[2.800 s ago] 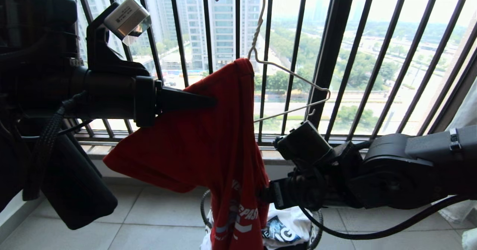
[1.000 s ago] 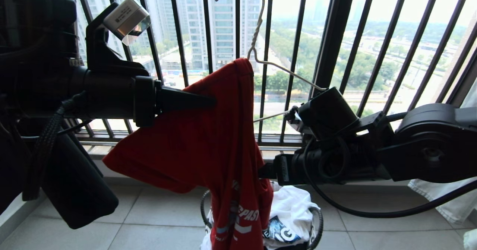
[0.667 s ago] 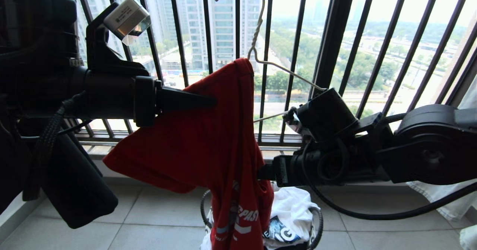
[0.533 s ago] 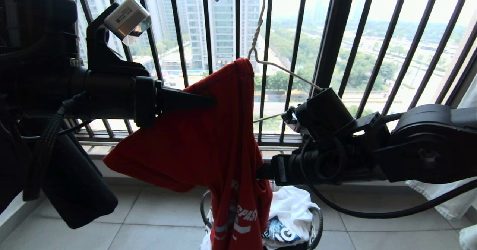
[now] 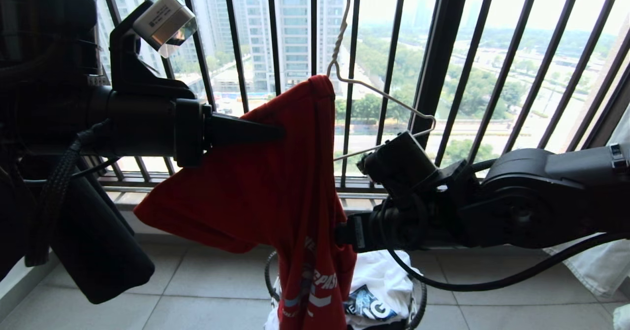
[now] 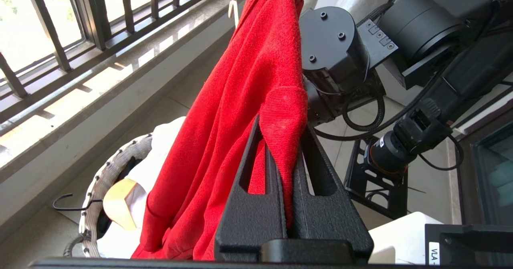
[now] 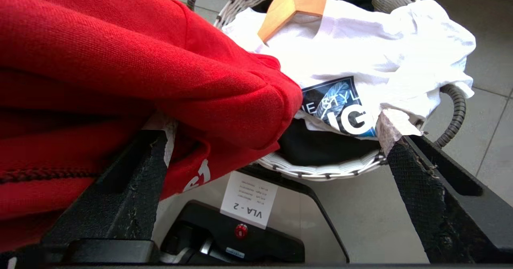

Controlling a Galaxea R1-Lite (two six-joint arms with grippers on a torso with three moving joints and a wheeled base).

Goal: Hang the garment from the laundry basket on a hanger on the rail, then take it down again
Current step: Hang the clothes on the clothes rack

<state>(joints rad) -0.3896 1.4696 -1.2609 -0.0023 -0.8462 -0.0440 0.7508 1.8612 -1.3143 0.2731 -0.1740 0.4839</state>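
Observation:
The red garment (image 5: 275, 187) hangs bunched over one side of the cream wire hanger (image 5: 384, 95); the hanger's other arm is bare. The rail is out of view above. My left gripper (image 5: 281, 134) reaches in level from the left and is shut on a fold of the garment (image 6: 240, 100). Lower down, my right gripper (image 7: 276, 136) stands open at the garment's hanging edge, and red cloth (image 7: 160, 72) lies over one finger and partly between the two. Under the garment stands the laundry basket (image 5: 418, 290) with its woven rim (image 7: 320, 168).
A white printed T-shirt (image 5: 384, 281) and a tan wooden hanger (image 7: 292, 8) lie in the basket. The black window railing (image 5: 438, 74) stands close behind the hanger. Pale cloth (image 5: 595, 271) hangs at the far right. The robot's base (image 7: 224, 237) sits below the right gripper.
The right arm has moved left toward the garment, uncovering the hanger's bare end. The left gripper has kept its hold without moving.

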